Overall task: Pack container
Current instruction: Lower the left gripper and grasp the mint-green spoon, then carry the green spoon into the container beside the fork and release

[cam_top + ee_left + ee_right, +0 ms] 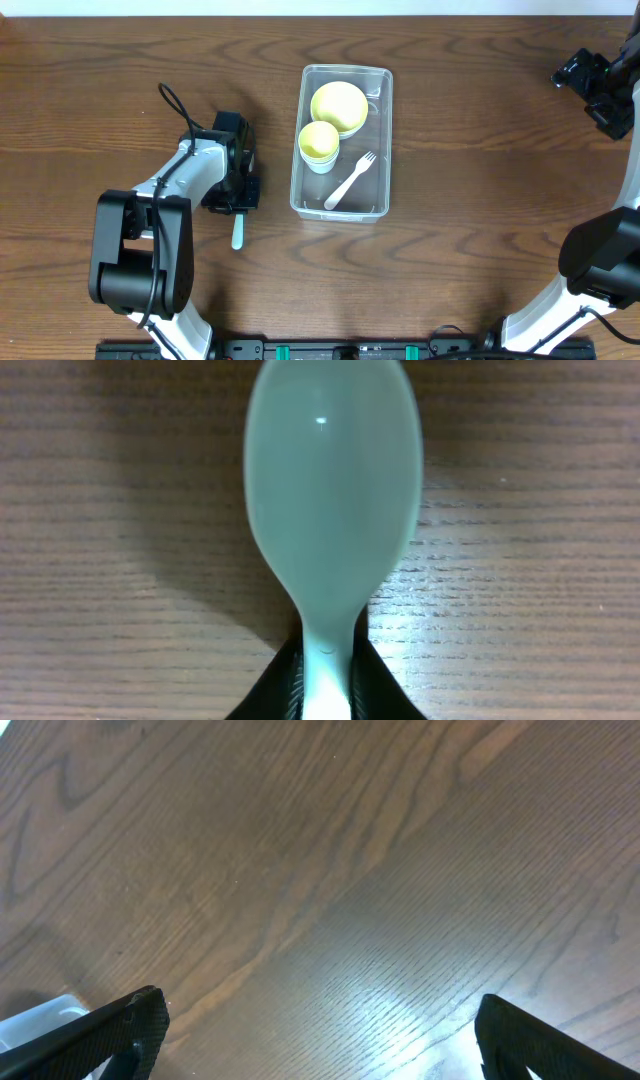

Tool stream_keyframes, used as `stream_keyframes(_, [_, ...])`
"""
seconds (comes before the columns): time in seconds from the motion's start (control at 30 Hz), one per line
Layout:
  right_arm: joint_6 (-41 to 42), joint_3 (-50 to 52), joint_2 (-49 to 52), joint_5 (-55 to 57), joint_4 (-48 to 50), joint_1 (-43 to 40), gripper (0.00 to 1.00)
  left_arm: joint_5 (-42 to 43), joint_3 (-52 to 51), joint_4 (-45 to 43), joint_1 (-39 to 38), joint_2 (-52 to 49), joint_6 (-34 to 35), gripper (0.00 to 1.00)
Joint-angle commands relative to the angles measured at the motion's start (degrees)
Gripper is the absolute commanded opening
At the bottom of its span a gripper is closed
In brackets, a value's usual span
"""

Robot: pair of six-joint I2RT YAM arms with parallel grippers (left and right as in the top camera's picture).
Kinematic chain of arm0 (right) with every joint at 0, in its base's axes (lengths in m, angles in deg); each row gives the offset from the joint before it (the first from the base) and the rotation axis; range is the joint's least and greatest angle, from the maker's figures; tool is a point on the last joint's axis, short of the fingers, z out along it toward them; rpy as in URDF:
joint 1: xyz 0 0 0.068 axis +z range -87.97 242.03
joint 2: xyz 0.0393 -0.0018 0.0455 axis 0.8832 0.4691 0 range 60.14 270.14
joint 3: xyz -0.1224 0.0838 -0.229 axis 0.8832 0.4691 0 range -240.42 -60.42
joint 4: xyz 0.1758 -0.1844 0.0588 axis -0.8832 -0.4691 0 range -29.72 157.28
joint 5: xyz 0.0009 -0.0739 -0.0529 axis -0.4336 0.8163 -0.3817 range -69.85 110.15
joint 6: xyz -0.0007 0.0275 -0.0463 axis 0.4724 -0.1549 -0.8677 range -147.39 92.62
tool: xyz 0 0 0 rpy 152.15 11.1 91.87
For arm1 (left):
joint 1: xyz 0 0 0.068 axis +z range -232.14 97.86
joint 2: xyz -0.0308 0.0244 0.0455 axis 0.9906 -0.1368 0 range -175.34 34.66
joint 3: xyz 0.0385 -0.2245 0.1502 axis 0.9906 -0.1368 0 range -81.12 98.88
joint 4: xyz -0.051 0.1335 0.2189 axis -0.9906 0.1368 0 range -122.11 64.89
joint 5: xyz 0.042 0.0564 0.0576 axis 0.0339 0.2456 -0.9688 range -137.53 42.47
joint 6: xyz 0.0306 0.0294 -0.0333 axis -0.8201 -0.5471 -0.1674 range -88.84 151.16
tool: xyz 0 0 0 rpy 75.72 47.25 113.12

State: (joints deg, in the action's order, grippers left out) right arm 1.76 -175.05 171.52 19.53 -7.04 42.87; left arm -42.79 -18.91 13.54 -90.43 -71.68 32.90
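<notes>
The clear plastic container stands at the table's middle. It holds a yellow-green bowl, a yellow-green cup and a white fork. My left gripper is left of the container, shut on the handle of a pale green spoon. In the left wrist view the spoon's bowl fills the frame just above the wood, with the jaws closed on its neck. My right gripper is open and empty at the far right; its fingers are spread wide over bare wood.
The wooden table extends around the container. A corner of the container shows at the lower left of the right wrist view. The arm bases stand along the front edge.
</notes>
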Motion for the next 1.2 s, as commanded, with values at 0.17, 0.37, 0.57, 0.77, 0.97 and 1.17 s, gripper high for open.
stream_keyframes(0.17, [0.61,0.22,0.33,-0.02,-0.04,-0.28,0.99,-0.02,7.37,5.46,0.13,1.6,0.0,0.09])
stream_keyframes(0.37, [0.61,0.22,0.33,-0.02,-0.02,-0.28,0.99,0.0,28.04,17.88,-0.24,3.58,0.0,0.08])
stream_keyframes(0.57, [0.61,0.22,0.33,-0.02,-0.04,-0.28,0.99,3.96,47.04,22.29,-6.38,3.82,0.15,0.06])
stream_keyframes(0.77, [0.61,0.22,0.33,-0.02,-0.02,-0.28,0.99,4.33,48.13,16.52,-18.34,2.86,2.89,0.06])
stream_keyframes(0.97, [0.61,0.22,0.33,-0.02,-0.04,-0.28,0.99,2.27,48.04,14.75,-29.22,0.22,1.33,0.06])
stream_keyframes(1.17, [0.61,0.22,0.33,-0.02,-0.02,-0.28,0.99,-2.62,47.15,13.55,-31.26,-1.62,1.84,0.06])
